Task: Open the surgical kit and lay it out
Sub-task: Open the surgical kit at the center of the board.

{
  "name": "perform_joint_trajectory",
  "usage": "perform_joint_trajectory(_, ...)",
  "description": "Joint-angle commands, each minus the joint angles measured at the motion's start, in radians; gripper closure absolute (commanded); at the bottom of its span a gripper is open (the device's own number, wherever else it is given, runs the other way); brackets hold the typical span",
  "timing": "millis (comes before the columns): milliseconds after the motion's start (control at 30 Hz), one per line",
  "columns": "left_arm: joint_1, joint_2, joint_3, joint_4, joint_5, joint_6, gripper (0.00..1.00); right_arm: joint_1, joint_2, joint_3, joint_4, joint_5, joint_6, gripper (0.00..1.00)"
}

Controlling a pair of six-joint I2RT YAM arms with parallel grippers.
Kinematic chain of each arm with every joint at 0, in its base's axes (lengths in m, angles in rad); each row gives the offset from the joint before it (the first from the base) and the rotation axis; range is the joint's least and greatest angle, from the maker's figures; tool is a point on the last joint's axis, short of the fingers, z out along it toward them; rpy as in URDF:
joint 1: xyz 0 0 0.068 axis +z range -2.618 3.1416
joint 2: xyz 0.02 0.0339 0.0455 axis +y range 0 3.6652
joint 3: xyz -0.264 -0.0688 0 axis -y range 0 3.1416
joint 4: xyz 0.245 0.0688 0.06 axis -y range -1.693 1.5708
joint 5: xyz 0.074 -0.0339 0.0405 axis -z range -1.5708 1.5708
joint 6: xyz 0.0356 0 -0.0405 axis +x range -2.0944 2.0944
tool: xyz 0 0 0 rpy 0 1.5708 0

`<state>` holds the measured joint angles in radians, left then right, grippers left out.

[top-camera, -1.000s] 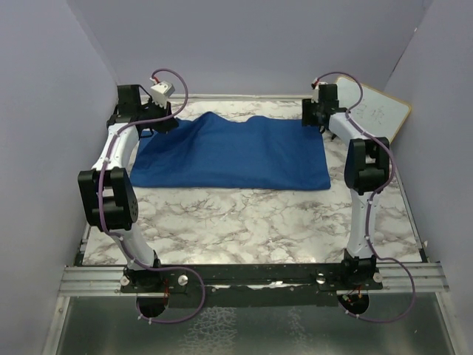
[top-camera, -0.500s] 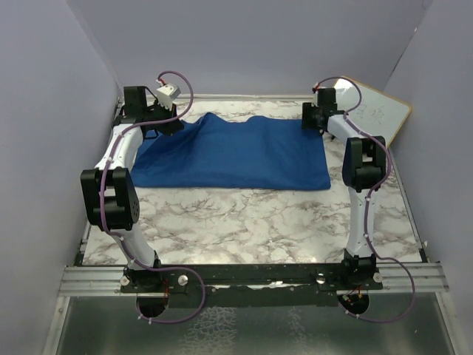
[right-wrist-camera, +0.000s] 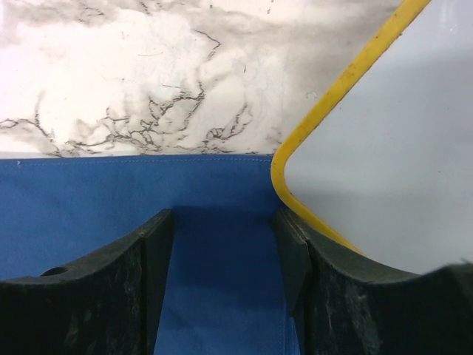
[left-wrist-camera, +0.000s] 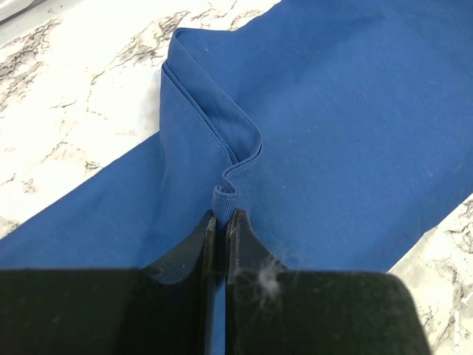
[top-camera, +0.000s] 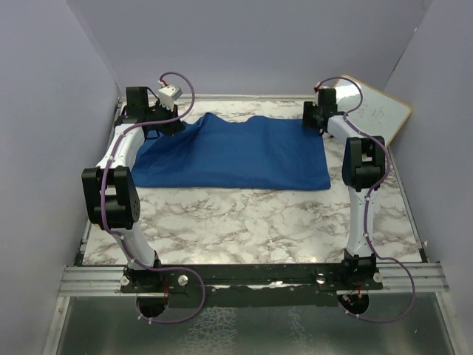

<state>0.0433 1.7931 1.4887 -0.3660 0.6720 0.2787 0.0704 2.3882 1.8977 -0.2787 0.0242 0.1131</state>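
I'm watching left claw (left-wrist-camera: pixel 222 216) pinching a fold of the large royal-blue cloth wrap (top-camera: pixel 236 151); right claw (right-wrist-camera: pixel 225 222) gaping wide above its edge, yellow-framed whiteboard (right-wrist-camera: pixel 384 148) crowding rightward. Beneath, white marbled tabletop (top-camera: pixel 244 214); lavender walls (top-camera: pixel 251 44).

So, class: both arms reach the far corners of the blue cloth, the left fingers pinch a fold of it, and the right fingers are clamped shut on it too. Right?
Not quite: the right fingers are open, spread over the blue cloth beside the whiteboard, as the right wrist view shows. The left fingers do pinch a fold, and both arms are at its far corners.
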Motion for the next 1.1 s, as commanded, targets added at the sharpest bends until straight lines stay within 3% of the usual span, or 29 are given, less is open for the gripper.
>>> perform_joint_trajectory(0,-0.008,0.009,0.013,0.026,-0.002,-0.006,1.0,-0.017,-0.003,-0.041,0.067,0.069,0.017,0.42)
perform_joint_trajectory(400,-0.009,0.011,0.012,0.027,-0.005,-0.01,1.0,-0.017,0.033,-0.025,0.043,0.066,0.021,0.36)
perform_joint_trajectory(633,-0.011,0.002,0.002,0.026,-0.018,0.001,1.0,-0.018,0.068,-0.006,0.028,-0.006,0.024,0.39)
perform_joint_trajectory(767,-0.012,-0.001,-0.002,0.026,-0.02,0.003,1.0,-0.017,0.085,0.013,0.015,-0.025,0.022,0.48)
perform_joint_trajectory(1067,-0.011,0.0,-0.005,0.026,-0.032,0.012,1.0,-0.018,0.082,0.043,0.001,-0.041,-0.003,0.81)
